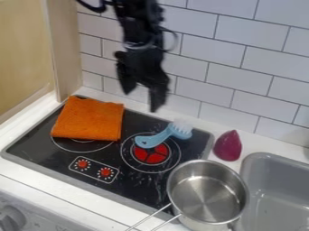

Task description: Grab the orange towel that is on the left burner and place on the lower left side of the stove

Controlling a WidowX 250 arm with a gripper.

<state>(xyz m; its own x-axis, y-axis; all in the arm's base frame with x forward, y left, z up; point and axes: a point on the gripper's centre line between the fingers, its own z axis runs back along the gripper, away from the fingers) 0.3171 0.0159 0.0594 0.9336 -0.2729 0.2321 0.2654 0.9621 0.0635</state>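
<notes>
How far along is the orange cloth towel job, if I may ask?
Nothing looks done: the orange cloth towel partly covers the round left burner. The black pincer hangs empty, its fingers apart. Grasping it and placing it at the lower left of the black stove remain.

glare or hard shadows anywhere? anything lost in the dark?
Camera view: bright reflections inside the metal pot; pale streaks on the black stovetop near it, can't tell if glare or marks; orange towel evenly lit, no glare; wall tiles free of hard shadows; gripper nearly black, little surface detail.
</notes>
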